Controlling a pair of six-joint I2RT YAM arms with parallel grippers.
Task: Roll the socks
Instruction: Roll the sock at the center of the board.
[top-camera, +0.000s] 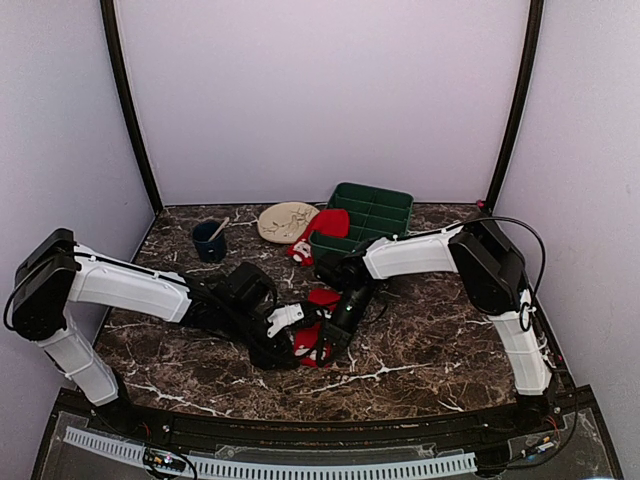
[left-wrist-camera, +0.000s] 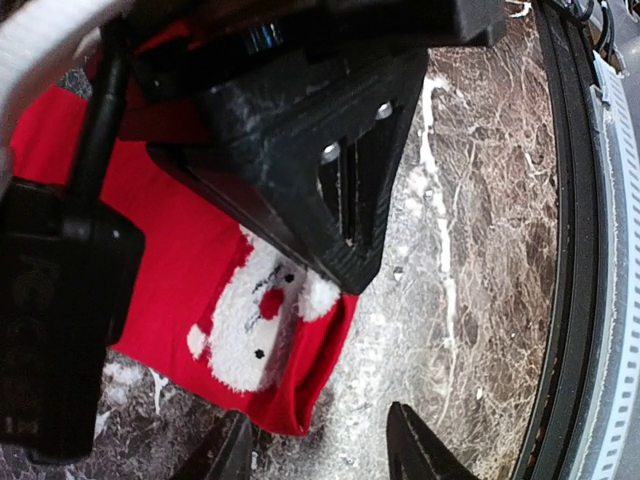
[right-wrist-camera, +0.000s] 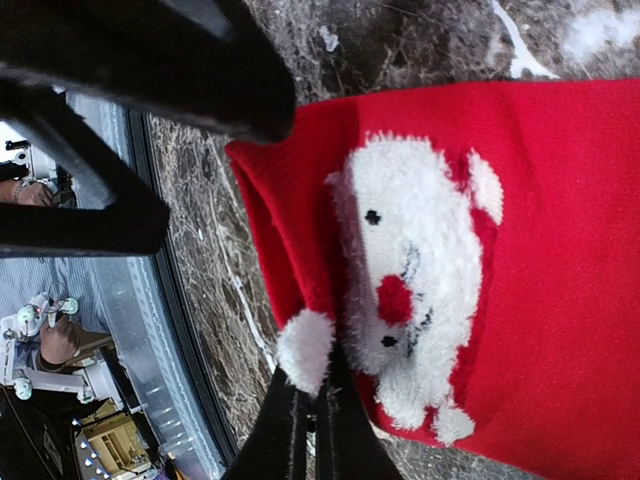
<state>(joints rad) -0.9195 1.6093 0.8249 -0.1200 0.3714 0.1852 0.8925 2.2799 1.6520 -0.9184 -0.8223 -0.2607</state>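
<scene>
Right wrist view: my right end effector (right-wrist-camera: 315, 378), fingers together, touches the red Santa sock (right-wrist-camera: 545, 250) on the counter (right-wrist-camera: 400, 40); my left end effector (left-wrist-camera: 320, 428) has its fingers apart; 2nd red sock (top-camera: 329, 224) lies out of view.

Left wrist view: right gripper (left-wrist-camera: 352, 268) covers upper part of sock (left-wrist-camera: 170, 270); left gripper (left-wrist-camera: 322, 455) fingers cut by bottom edge. Right wrist view: sock runs off right edge; fabric between closed right fingers (right-wrist-camera: 300, 430) – cannot tell. Top view: same sock mostly buried under both grippers, outline unreadable.
</scene>
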